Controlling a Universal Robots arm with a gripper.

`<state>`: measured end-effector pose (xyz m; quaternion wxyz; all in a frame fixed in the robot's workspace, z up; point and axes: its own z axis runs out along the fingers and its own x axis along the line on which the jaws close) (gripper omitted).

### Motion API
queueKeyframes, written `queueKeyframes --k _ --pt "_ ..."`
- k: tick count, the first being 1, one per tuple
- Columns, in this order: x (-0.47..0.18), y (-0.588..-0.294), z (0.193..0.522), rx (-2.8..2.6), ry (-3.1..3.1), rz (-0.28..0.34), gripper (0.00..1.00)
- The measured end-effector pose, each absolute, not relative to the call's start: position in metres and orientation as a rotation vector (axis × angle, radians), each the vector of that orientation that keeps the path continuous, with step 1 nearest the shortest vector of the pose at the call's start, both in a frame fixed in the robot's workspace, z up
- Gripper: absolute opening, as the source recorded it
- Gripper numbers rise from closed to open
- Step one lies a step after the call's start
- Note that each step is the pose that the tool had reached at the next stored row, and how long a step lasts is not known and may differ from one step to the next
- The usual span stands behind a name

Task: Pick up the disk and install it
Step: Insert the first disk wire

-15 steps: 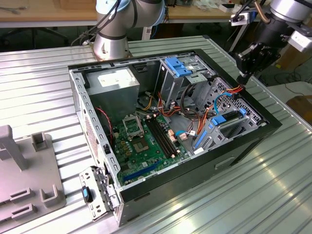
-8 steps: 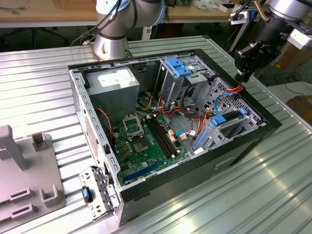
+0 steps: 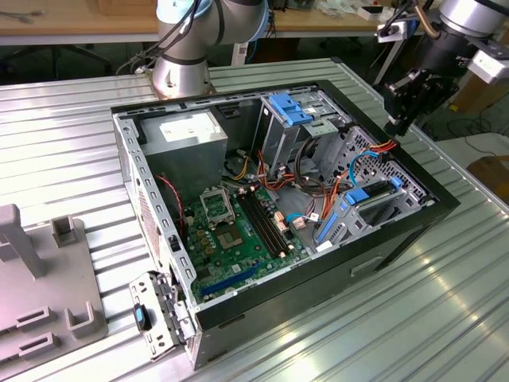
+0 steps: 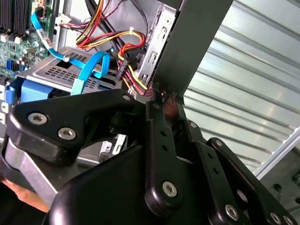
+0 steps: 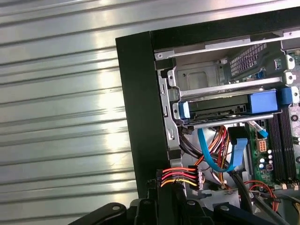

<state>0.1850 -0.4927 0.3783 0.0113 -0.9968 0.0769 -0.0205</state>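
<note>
arm (image 3: 449, 52) — angled in from exterior view's right | gripper (image 3: 395, 123) tilted down | fingers (image 4: 157, 131) part open just above wired plug (image 5: 177, 177)

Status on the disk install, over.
Pincer part open just above power connector at case edge. Disk sits in drive cage. Blue data cable loops beside it.

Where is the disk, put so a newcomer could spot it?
Start at the open computer case on the ribbed metal table. In its corner by the end effector sits a metal drive cage. The disk is the flat dark slab in it, capped by bright blue carrier ends, unlike the thin blue cables beside it.
</note>
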Motion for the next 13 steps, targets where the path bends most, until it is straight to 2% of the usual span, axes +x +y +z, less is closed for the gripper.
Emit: queueKeyframes --k 13 --pt "0.1883 -0.4930 0.3669 -3.120 0.315 -0.093 0.26"
